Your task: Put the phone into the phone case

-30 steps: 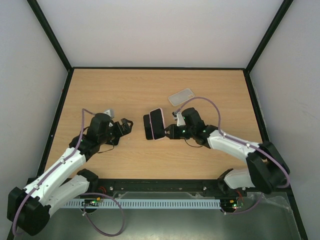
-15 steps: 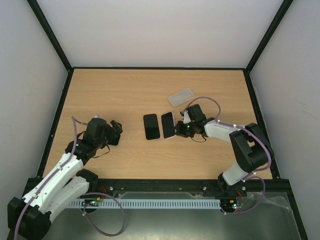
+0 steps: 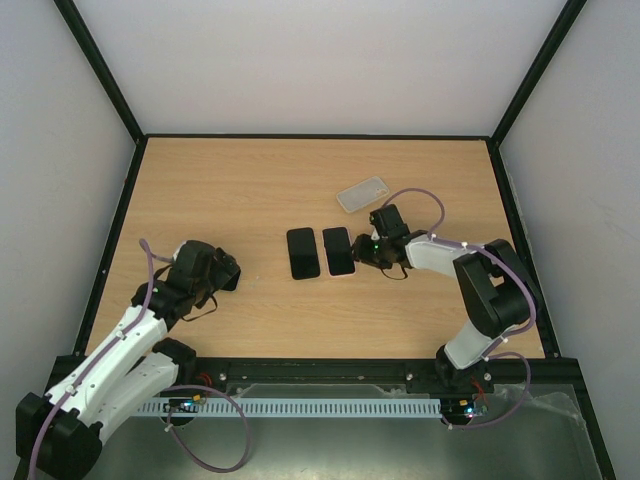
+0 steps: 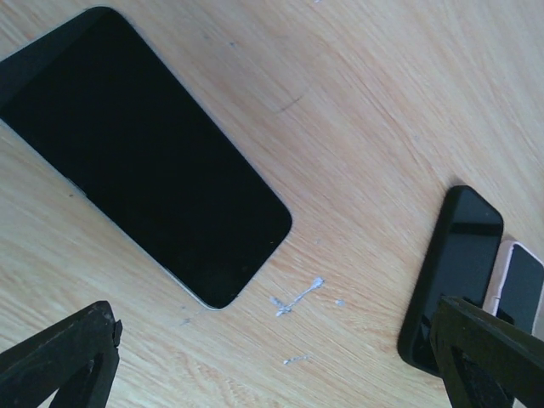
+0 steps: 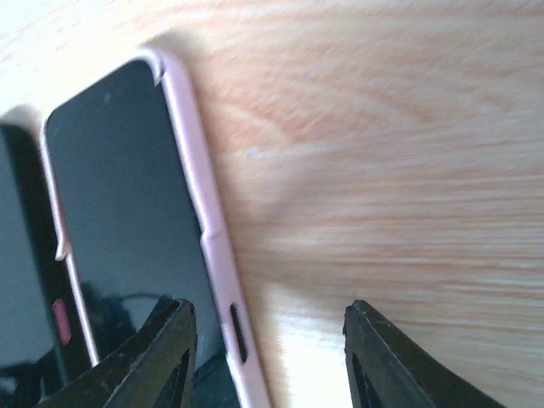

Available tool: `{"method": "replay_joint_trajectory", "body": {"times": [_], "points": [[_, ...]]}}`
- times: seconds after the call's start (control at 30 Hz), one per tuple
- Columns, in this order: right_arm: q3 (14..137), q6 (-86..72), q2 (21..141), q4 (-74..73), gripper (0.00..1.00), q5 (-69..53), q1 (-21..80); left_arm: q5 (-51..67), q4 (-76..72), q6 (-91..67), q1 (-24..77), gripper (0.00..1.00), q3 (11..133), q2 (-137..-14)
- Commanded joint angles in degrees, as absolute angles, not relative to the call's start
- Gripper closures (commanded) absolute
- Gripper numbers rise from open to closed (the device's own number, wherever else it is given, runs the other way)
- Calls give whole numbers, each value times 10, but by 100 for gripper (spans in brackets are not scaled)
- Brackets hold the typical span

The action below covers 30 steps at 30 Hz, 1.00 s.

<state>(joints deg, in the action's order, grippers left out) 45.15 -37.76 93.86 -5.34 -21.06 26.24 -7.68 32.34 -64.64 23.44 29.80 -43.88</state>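
A phone in a pink phone case lies flat, screen up, at mid-table. A bare black phone lies right beside it on the left. My right gripper is at the cased phone's right edge and stands open. In the right wrist view the pink rim runs between the fingers of the right gripper, and neither finger presses on it. My left gripper is open and empty, well left of both phones. Its wrist view shows the black phone and the pink case at far right.
A clear empty case lies behind the right gripper. In the left wrist view a larger black phone-like slab lies close ahead of the left gripper; I cannot find it in the top view. Black frame rails border the wooden table.
The right gripper laid the pink-cased phone down flat beside the black phone, after holding it above the table, and opened its jaws. The left arm drew back toward the left.
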Motion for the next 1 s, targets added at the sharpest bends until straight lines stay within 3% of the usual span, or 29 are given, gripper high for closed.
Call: {"method": "replay_joint_trajectory", "body": {"times": [0.0,0.37,0.97], "points": [[472,-434,951,-60,53,-101,260,-101,366,-662,230,0,309,-439],[620,-508,1060,-29,59,7,243,-96,367,-655,230,0,303,-404],[687,-609,1166,40,63,-28,192,-88,346,-664,230,1,277,-404]]}}
